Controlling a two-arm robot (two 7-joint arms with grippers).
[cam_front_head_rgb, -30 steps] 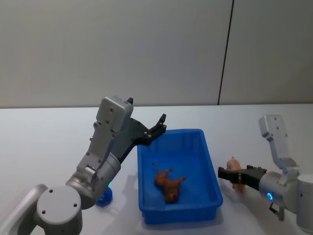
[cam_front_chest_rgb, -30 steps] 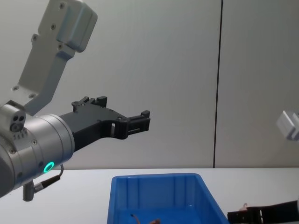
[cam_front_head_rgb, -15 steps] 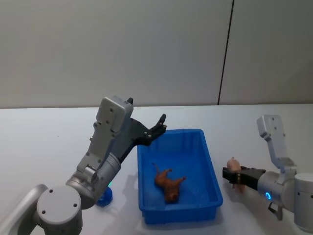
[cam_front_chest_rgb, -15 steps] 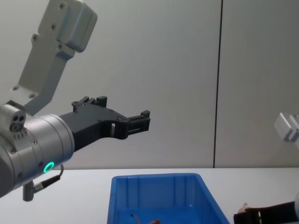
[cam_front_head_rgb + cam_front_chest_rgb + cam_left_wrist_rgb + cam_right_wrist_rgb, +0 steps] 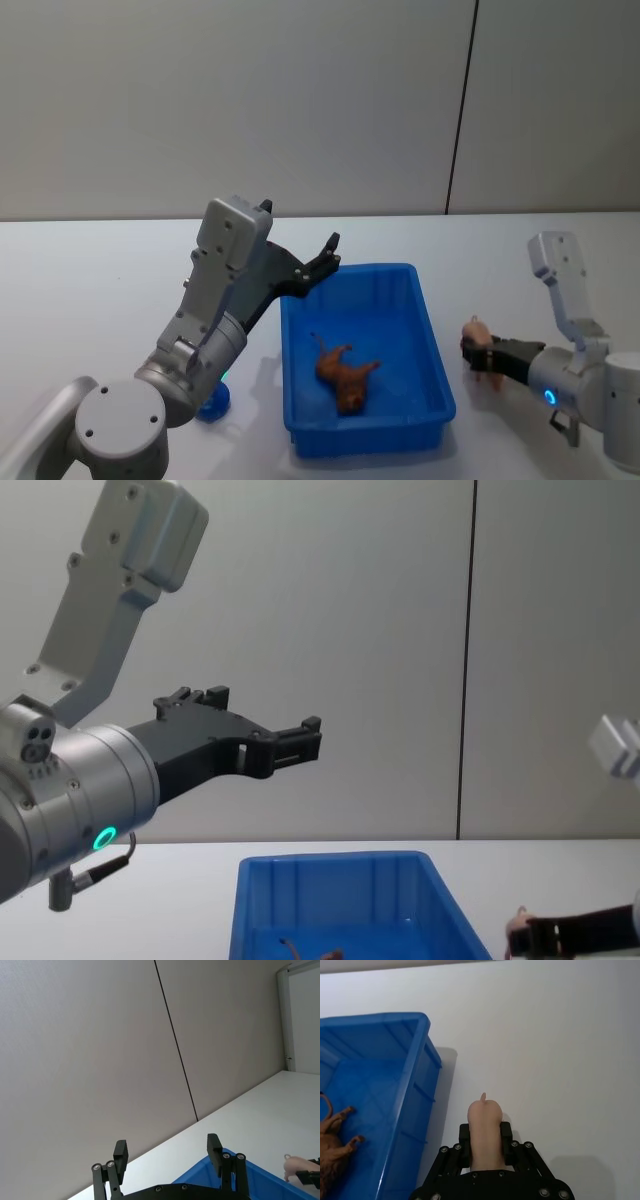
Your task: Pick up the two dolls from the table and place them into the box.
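Hidden or unclear: the chest view cuts the right claw (image 5: 530,938) at its lower edge and shows the lion doll (image 5: 330,954) as a mere sliver. The right wrist view hides the pink doll's (image 5: 485,1115) lower half between black fingers. I cannot tell whether it touches the desk (image 5: 560,1050). A small blue object (image 5: 212,402) behind the left arm is too covered to identify.
Pink doll: just right of the box (image 5: 437,350), outside it, curly tip pointing up.
Right claw: low over the desk, clamped on the pink doll.
Lion doll: lying on its side inside the box.
Left claw (image 5: 325,255): spread wide, holding nothing, raised above the box's far left corner.
Change: a second ago the right claw's fingers stood apart around the pink doll; now they grip it. The left claw has stayed put.
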